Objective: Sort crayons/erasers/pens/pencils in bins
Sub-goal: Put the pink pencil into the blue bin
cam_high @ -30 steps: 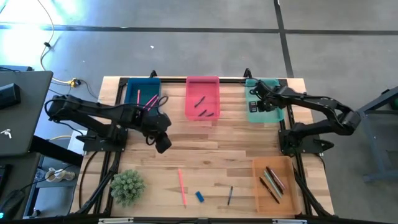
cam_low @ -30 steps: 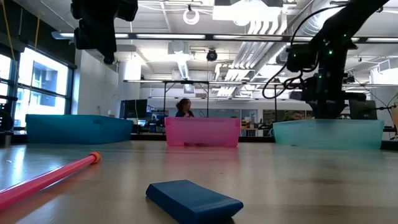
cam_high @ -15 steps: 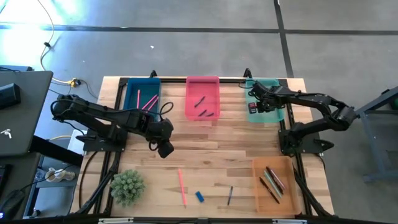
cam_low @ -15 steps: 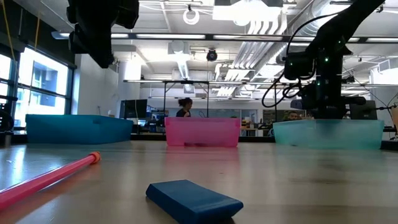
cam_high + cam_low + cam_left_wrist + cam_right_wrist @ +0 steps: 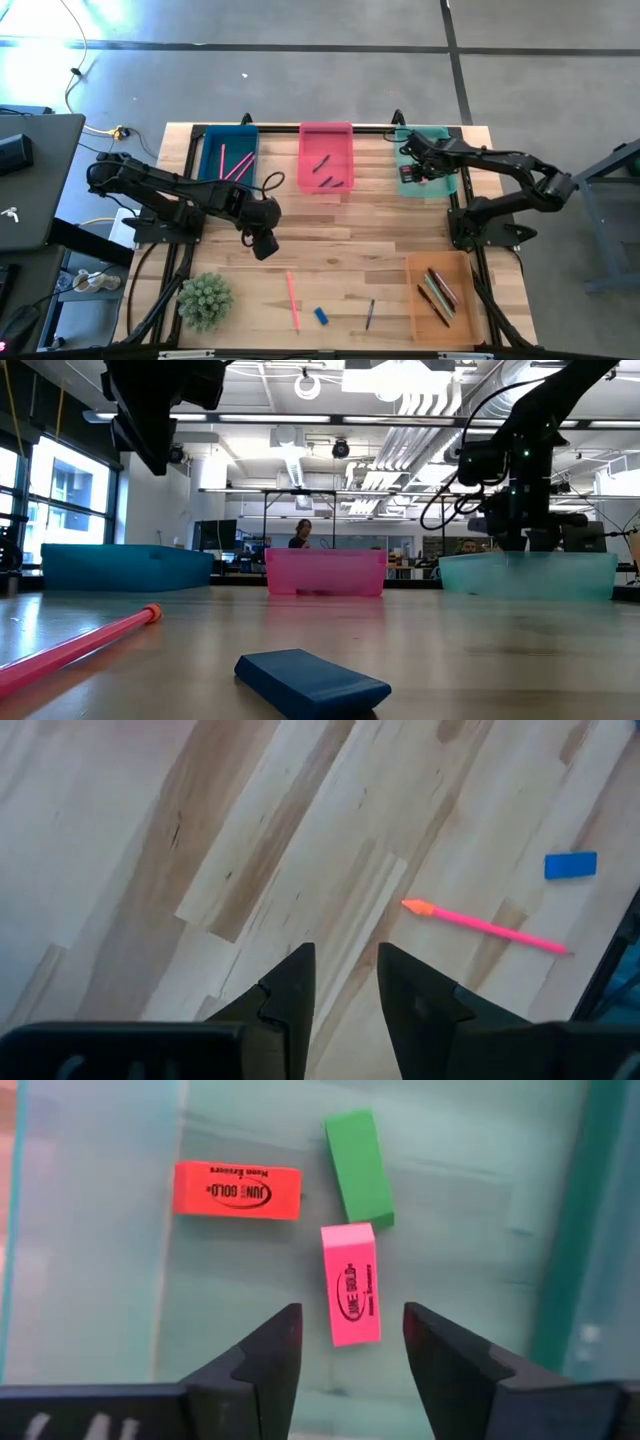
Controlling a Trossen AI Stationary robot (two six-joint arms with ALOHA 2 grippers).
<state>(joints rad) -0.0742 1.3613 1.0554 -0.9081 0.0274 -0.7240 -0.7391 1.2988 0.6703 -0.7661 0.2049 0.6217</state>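
1. A wooden desk (image 5: 340, 240) is seen from above, with four bins placed on it: a dark blue bin (image 5: 229, 152) at the far left, a pink bin (image 5: 326, 157) at the far middle, a teal bin (image 5: 424, 160) at the far right and a translucent orange bin (image 5: 439, 297) at the near right.
2. The right gripper (image 5: 345, 1342) is held above the teal bin, its fingers (image 5: 262, 1355) spread apart with nothing between them.
3. Three erasers are seen lying on the floor of the teal bin: a green eraser (image 5: 358, 1167), an orange-red eraser (image 5: 236, 1189) and a pink eraser (image 5: 352, 1284). The pink one lies just beside one end of the green one; the orange-red one lies apart from both.
4. The left gripper (image 5: 345, 985) is held above bare desk, left of centre, its fingers (image 5: 290, 988) parted by a narrow gap and holding nothing.
5. A pink stick (image 5: 292, 300) lies on the near part of the desk, with a blue eraser (image 5: 321, 316) just to its right and a dark stick (image 5: 370, 314) further right.
6. Pink sticks are seen in the dark blue bin, dark sticks in the pink bin and several sticks in the orange bin.
7. A green spiky plant (image 5: 205, 299) stands at the near left corner.
8. In the low view a person (image 5: 299, 535) is seen in the room behind the pink bin.
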